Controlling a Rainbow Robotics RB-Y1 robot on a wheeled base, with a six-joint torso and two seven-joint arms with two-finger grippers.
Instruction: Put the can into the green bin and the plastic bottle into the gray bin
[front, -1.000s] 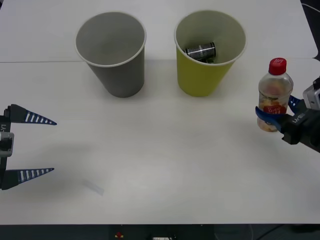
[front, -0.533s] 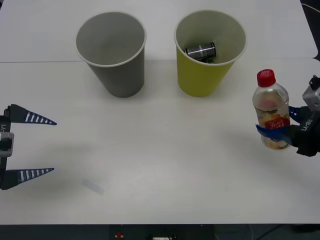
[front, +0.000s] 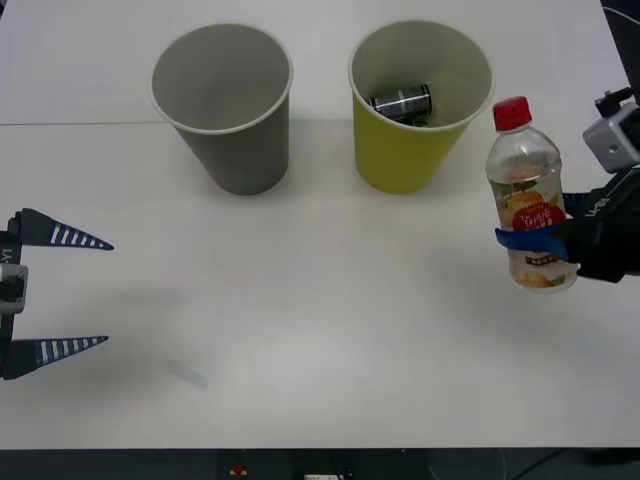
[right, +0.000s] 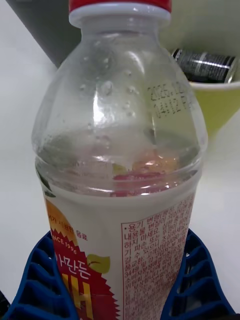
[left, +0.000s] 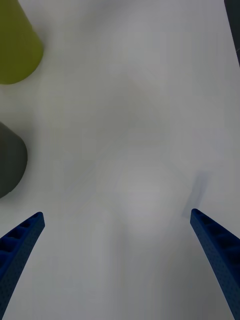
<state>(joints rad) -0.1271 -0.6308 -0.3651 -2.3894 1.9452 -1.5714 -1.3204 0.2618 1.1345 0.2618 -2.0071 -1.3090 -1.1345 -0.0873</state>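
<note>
The right gripper (front: 535, 243) is clamped on the lower body of the plastic bottle (front: 528, 198), holding it upright above the white bench (front: 330, 300) at the right side, just beside the green bin (front: 415, 120), which stands between the bottle and the gray bin (front: 228, 120). The can (front: 401, 101) lies on its side inside the green bin, and the 2 bins stand side by side, apart, at the far part of the bench. The left gripper (front: 60, 293) rests at the left edge with its fingers spread wide, well apart from both bins.
</note>
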